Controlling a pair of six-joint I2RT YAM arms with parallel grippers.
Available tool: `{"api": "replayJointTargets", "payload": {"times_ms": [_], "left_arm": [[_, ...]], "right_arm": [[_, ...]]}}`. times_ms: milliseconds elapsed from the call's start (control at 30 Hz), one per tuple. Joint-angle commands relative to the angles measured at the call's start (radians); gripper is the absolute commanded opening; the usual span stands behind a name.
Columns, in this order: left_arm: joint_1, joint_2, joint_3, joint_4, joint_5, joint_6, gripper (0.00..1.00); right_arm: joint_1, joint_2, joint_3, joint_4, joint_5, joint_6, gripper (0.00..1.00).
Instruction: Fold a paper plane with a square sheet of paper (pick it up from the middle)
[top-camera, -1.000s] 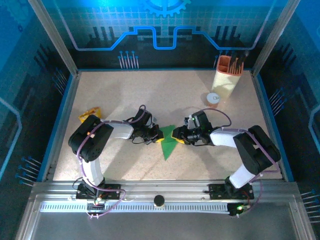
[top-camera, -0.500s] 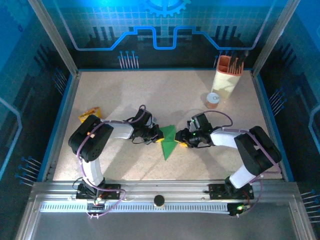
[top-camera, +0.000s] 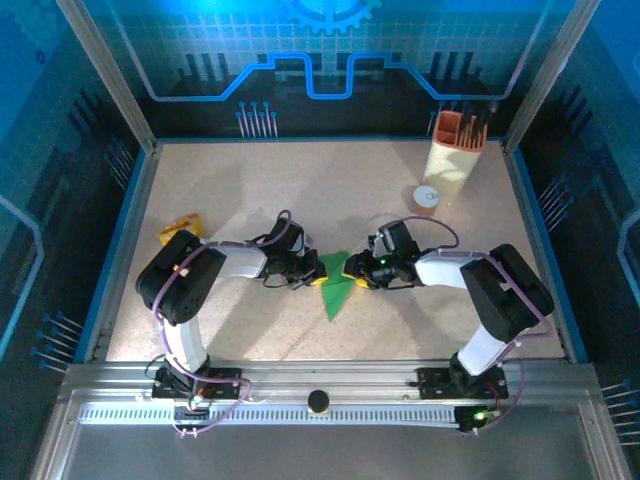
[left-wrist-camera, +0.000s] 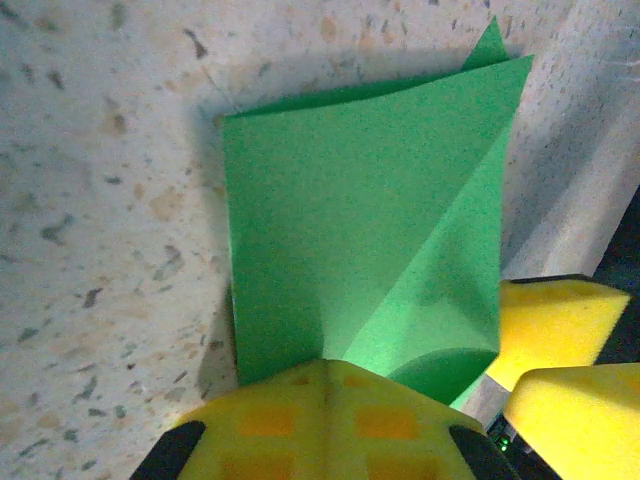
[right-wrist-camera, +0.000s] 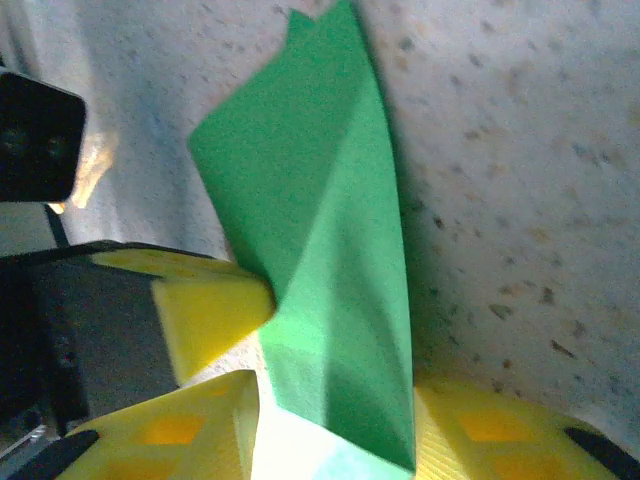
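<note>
The sheet of paper (top-camera: 336, 291), bright green and folded into a pointed shape, lies mid-table with its tip toward the near edge. My left gripper (top-camera: 318, 275) comes from the left and is shut on the paper's left edge. In the left wrist view the paper (left-wrist-camera: 350, 220) fans out from the closed yellow jaws of the left gripper (left-wrist-camera: 326, 366), part of it raised off the table. My right gripper (top-camera: 357, 274) meets the paper from the right. In the right wrist view its yellow fingers (right-wrist-camera: 190, 430) stand apart, with the paper (right-wrist-camera: 320, 230) between them.
A crinkled yellow-orange snack packet (top-camera: 180, 230) lies at the left. At the back right, a cream holder (top-camera: 455, 150) with dark tools stands beside a small round cup (top-camera: 427, 198). Blue walls ring the speckled table (top-camera: 240, 200).
The right gripper shifted only slightly at the paper's right side. The left arm and the paper have hardly moved.
</note>
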Motion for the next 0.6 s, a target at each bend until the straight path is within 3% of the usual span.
{"api": "replayJointTargets", "payload": {"times_ms": [0, 567], "left_arm": [[0.007, -0.022, -0.005, -0.052, -0.015, 0.0, 0.0], [0.008, -0.017, -0.012, -0.019, -0.013, -0.008, 0.0]], "right_arm": [[0.002, 0.009, 0.03, 0.008, -0.022, -0.021, 0.43], [-0.068, 0.124, 0.146, -0.059, -0.17, -0.18, 0.4]]}}
